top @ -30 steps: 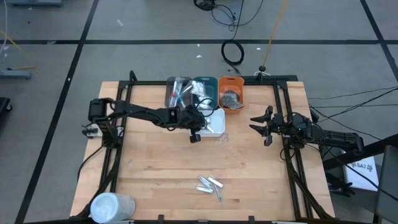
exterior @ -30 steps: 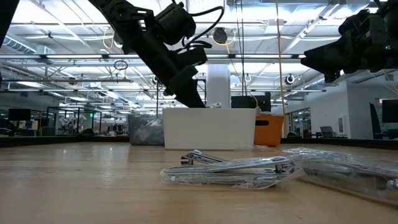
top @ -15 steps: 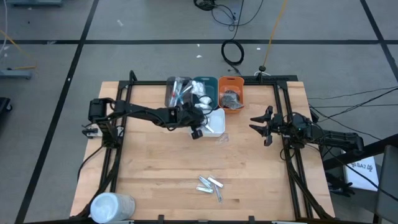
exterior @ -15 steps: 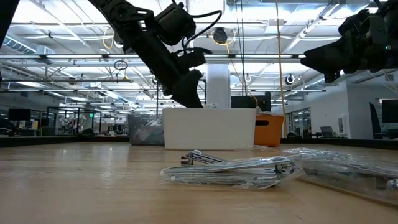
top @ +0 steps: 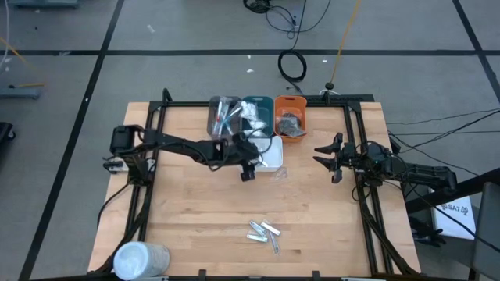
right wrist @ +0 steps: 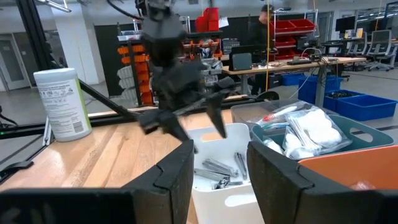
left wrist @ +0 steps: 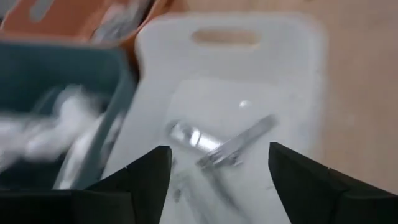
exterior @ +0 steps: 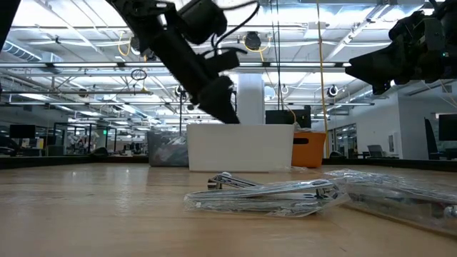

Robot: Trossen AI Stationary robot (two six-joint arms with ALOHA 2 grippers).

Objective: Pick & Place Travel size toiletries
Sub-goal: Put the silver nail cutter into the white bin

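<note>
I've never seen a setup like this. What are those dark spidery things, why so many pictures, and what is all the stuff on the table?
They are two robot arms, each ending in a two-finger claw. One camera looks down from above, one sits at table height, and one rides on each wrist.

On the wooden table stand four small trays: grey, teal, orange and white. Silver nail clippers lie loose near the front, and a big white cylinder stands at a corner.

The left claw hangs open at the white tray, holding nothing; its wrist camera shows nail clippers already lying in that tray. The right claw waits open at the table's side, also empty.
</note>
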